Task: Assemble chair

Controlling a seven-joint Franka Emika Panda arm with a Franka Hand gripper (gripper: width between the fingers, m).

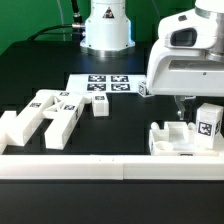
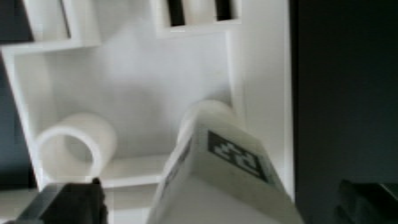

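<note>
The chair is in separate white tagged pieces. At the exterior view's right a flat slab [image 1: 178,140] lies on the table, and a tagged block [image 1: 208,122] stands on it. My gripper [image 1: 187,108] hangs just above that slab. In the wrist view the slab [image 2: 143,90] shows slots and a round socket [image 2: 71,148]. A tagged leg piece [image 2: 222,160] stands on it between my fingers [image 2: 71,203]. My gripper [image 2: 217,208] is open, with a gap on each side of the leg.
Several loose white chair pieces [image 1: 45,115] lie at the exterior view's left, with a small block [image 1: 100,107] near them. The marker board [image 1: 105,85] lies in front of the robot base [image 1: 105,30]. A long white border rail [image 1: 100,166] runs along the front.
</note>
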